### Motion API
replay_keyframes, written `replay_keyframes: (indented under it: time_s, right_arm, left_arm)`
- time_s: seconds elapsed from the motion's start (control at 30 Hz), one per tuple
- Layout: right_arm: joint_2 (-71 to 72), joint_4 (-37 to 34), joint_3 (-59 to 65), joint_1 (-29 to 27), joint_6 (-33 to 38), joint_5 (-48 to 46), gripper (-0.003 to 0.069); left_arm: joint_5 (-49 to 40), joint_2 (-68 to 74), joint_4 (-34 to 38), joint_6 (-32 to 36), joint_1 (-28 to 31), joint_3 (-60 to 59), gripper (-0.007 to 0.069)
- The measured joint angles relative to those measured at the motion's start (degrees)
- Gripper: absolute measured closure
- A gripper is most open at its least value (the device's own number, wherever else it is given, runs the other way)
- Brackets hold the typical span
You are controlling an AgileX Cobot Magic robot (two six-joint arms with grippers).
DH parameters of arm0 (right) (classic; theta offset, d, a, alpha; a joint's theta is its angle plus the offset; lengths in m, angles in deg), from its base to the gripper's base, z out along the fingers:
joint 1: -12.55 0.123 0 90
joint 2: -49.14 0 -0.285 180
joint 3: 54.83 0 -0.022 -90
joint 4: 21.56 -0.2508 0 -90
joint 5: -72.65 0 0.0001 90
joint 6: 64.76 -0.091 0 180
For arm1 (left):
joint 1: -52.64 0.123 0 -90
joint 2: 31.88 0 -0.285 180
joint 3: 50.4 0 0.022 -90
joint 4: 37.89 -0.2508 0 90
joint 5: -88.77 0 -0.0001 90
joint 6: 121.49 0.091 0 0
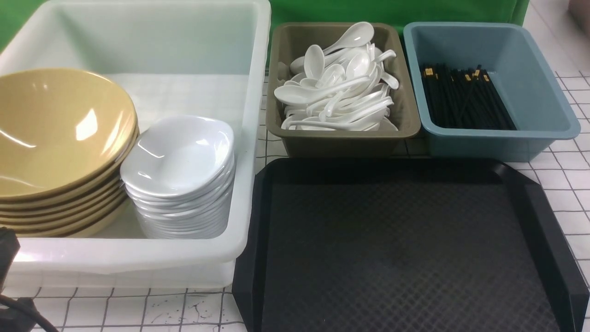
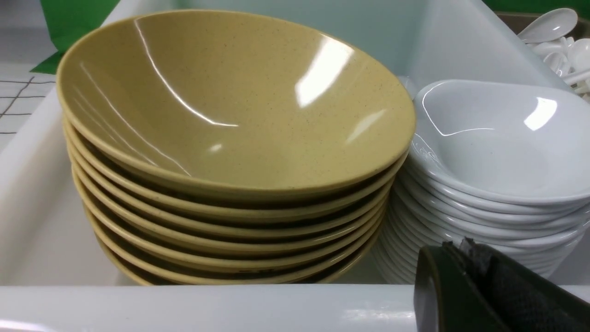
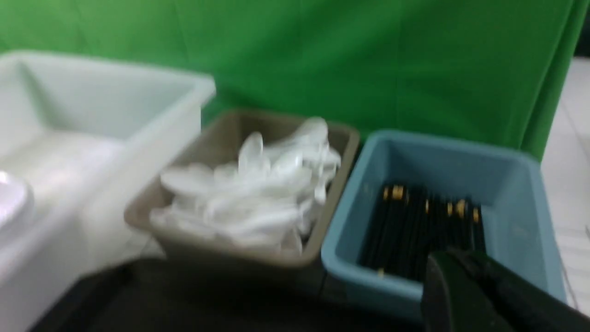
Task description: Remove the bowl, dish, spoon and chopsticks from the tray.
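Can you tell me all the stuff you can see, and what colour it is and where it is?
tray: one, black, front right, nothing on it
tub: one, white, left
bowls: a stack, mustard yellow, in the tub
dishes: a stack, white, in the tub beside the bowls
spoons: a pile, white, in the brown bin
chopsticks: a bundle, black with gold bands, in the blue bin
left claw: black, outside the tub's wall
right claw: black, near the blue bin

Green backdrop cloth (image 1: 392,10) hanging behind white gridded tabletop (image 1: 569,184); overhead light glaring off the bowls' glossy surfaces.
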Motion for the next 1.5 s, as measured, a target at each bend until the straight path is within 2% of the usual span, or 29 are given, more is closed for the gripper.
replay_keyframes:
  time_s: [0.37, 0.67, 0.83, 0.9, 0.97, 1.2, 1.37, 1.5]
  right_arm:
    - [13.96, 0.00, 15.11, 0.00, -0.06, 2.36, 0.0622]
    - [15.59, 0.00, 18.96, 0.13, -6.07, 1.73, 0.0622]
    - [19.45, 0.67, 24.96, -0.08, -4.25, 11.08, 0.0622]
    - [23.40, 0.91, 29.99, -3.12, -1.21, 17.81, 0.0622]
    - [26.31, 0.91, 32.89, -5.42, 0.38, 18.99, 0.0622]
    - [33.98, -0.02, 37.90, -12.46, 1.77, 12.84, 0.0622]
    - [34.29, -0.08, 37.90, -13.93, 1.90, 2.46, 0.0622]
    - [34.34, -0.08, 37.85, -13.99, 2.23, 0.41, 0.0619]
  left_arm:
    - [-0.17, 0.00, 0.00, 0.00, 0.00, 0.00, 0.0636]
    - [-0.17, 0.00, 0.00, 0.00, 0.00, -0.02, 0.0636]
    - [-0.13, 0.00, 0.00, 0.00, 0.00, -0.02, 0.0636]
    - [-0.13, 0.00, 0.00, 0.00, 0.00, -0.02, 0.0636]
    - [-0.13, 0.00, 0.00, 0.00, 0.00, -0.02, 0.0636]
    - [-0.13, 0.00, 0.00, 0.00, 0.00, -0.02, 0.0636]
    - [-0.18, 0.00, 0.00, 0.00, 0.00, -0.02, 0.0636]
    - [-0.30, 0.00, 0.00, 0.00, 0.00, -0.02, 0.0636]
